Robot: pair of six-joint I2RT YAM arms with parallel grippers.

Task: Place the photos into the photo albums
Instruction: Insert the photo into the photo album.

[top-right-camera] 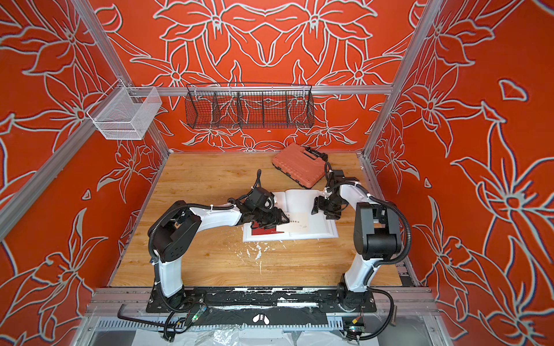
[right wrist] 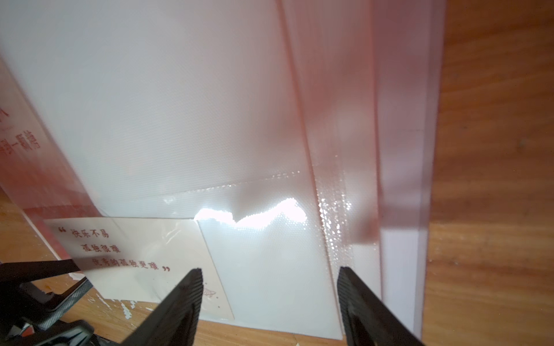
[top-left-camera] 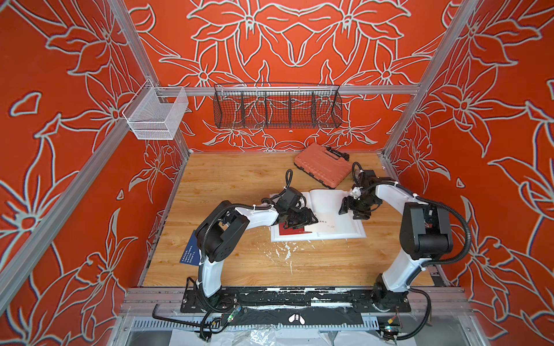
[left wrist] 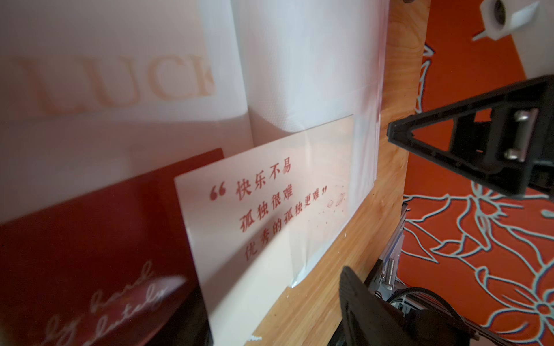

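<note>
Black mounting rail (top-left-camera: 299, 299): 6 o'clock edge of the wooden table (top-left-camera: 239, 185).
Photo album (top-left-camera: 326, 197): table centre, lying open, white pages.
Dark red card (top-left-camera: 284, 231): on the album's left page, 7 o'clock corner.
White card (left wrist: 269, 227), Chinese text: album's 6 o'clock, one end under clear pocket film.
Navy card (top-left-camera: 189, 251): table's 8 o'clock edge.
Left gripper (left wrist: 366, 200): jaws parted, empty, above the white card.
Right gripper (right wrist: 269, 269): jaws wide, empty, over the right page.
Orange case (top-left-camera: 322, 167): 1 o'clock.

Desk (top-left-camera: 227, 179) rear-left & front strip lay open; orange case (top-left-camera: 322, 166) blocked rear-right, album (top-left-camera: 325, 199) took centre, wire basket (top-left-camera: 277, 109) hung overhead at back.
</note>
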